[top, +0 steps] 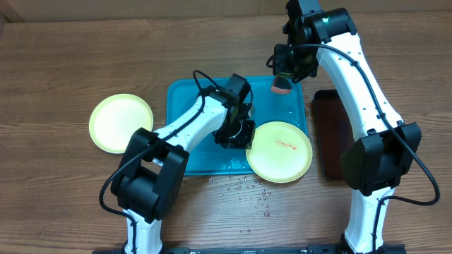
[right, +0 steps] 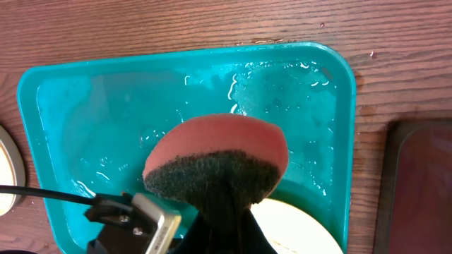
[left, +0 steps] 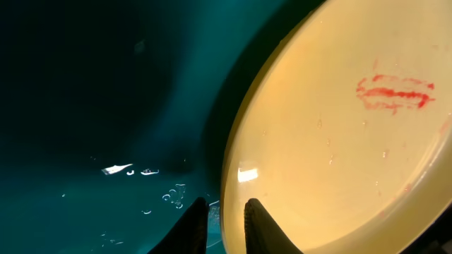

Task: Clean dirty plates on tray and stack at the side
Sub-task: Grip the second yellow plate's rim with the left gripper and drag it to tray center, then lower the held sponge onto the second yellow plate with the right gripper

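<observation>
On the desk (top: 56, 56), left tool (left: 226, 206) narrow, pinching the rim of a smeared plate (top: 279, 150) at the tray (top: 191, 106)'s right corner; right tool (top: 282, 76) holds a sponge (right: 219, 159) above the tray; one clean plate (top: 121, 123) lies beside the tray; scrubbing and stacking likely remain.

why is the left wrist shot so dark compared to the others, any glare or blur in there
Left wrist: the tray sinks into deep shadow, nearly black at top left, while the smeared plate is bright with one small glare spot; the fingers are soft dark silhouettes. Right wrist: even light, wet sheen on the tray, the sponge close and sharp. Overhead: evenly lit, no strong glare.
</observation>
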Robot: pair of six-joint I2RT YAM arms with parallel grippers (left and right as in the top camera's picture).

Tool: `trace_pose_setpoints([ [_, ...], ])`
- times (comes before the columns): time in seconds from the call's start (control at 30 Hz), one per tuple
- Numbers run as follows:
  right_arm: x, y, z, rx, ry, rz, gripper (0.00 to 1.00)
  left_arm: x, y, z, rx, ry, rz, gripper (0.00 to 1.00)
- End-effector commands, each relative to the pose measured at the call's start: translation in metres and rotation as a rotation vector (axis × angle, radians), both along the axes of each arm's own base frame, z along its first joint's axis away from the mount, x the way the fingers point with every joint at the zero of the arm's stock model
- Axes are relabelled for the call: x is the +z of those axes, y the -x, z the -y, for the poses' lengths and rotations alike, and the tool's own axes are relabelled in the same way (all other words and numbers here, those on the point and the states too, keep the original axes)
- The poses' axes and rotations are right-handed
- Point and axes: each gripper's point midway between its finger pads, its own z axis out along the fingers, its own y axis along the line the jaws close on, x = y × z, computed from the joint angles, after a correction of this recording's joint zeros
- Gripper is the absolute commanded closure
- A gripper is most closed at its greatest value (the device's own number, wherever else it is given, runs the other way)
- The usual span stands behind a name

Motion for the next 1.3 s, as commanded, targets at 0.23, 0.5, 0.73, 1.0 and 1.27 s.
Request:
trace_pose_setpoints([
  [0.23, 0.008, -0.002, 0.000, -0.005, -0.002, 0.024, 0.96, -0.013, -0.009, -0.002, 0.054, 0.019, -0.064, 0.96],
  [0.5, 0.007, -0.001, 0.000, -0.005, 0.000, 0.017, 0.96, 0.013, -0.059, -0.025, 0.043, 0.037, 0.071, 0.96],
  [0.73, 0.006, 0.000, 0.001, -0.005, 0.001, 0.013, 0.96, 0.013, -0.091, -0.072, -0.172, -0.102, 0.255, 0.96],
  [1.0, 0.003, 0.002, 0.001, -0.005, 0.005, -0.004, 0.96, 0.010, -0.116, -0.104, -0.328, -0.301, 0.395, 0.96],
  [1.27, 0.002, 0.002, 0.001, -0.005, 0.006, -0.006, 0.96, 0.014, -0.136, -0.110, -0.333, -0.364, 0.478, 0.96],
])
